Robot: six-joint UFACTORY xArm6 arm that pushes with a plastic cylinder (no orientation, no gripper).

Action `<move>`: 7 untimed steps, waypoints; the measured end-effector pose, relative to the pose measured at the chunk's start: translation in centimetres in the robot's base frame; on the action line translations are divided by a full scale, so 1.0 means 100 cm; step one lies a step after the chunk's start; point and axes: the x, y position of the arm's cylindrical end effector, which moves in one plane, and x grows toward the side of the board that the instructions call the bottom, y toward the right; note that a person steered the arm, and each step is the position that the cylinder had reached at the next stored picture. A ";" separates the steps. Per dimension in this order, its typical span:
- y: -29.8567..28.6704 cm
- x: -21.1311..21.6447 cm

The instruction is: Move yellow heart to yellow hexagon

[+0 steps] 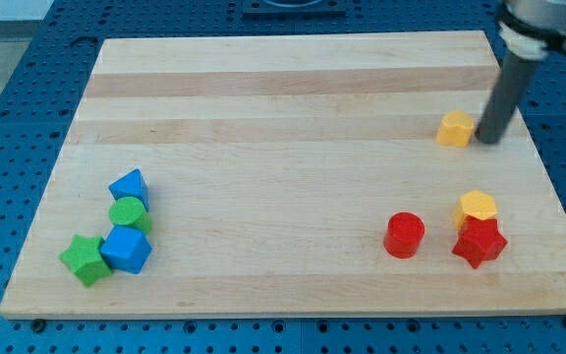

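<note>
The yellow heart (455,129) lies near the view's upper right on the wooden board. My tip (485,140) stands just right of it, close to or touching its right side. The yellow hexagon (476,207) lies lower down at the view's right, about 80 pixels below the heart. It touches the red star (480,243) just beneath it.
A red cylinder (404,235) stands left of the red star. At the view's lower left a cluster holds a blue block (130,187), a green cylinder (127,213), a blue block (126,250) and a green star (85,260). The board's right edge (543,177) is near.
</note>
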 end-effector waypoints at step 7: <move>-0.072 -0.067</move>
